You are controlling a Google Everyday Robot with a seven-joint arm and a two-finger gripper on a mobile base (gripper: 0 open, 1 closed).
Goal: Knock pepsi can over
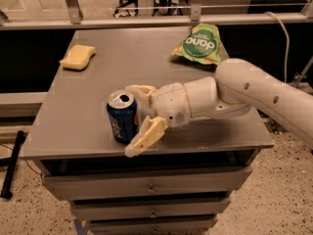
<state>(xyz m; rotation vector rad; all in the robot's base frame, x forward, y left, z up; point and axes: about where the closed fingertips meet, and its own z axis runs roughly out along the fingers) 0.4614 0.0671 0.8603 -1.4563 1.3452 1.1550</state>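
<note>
Nearest the camera, a stack of grey drawers (151,187) ran under the grey table (73,126), with a black pole (12,163) leaning on the speckled floor to the left. Just above the table's front edge, the gripper (133,121) hung low over the tabletop with its two cream fingers (146,136) spread wide and nothing clamped between them. The lower finger slanted down toward the front edge and the upper finger reached out level behind the can's rim. The pepsi can (121,117) stood upright near the front of the table, a little left of its middle. It sat right at the mouth of the spread fingers, its silver top facing up and its white lettering running down its side. Whether either finger touched the can could not be told. The white arm (254,89) stretched back from the gripper to the right, crossing over the table's right edge. Farther back, a yellow sponge (78,57) lay near the left rear corner. A green snack bag (198,44) lay toward the right rear, well apart from the can. Beyond the table ran a metal rail (156,19).
</note>
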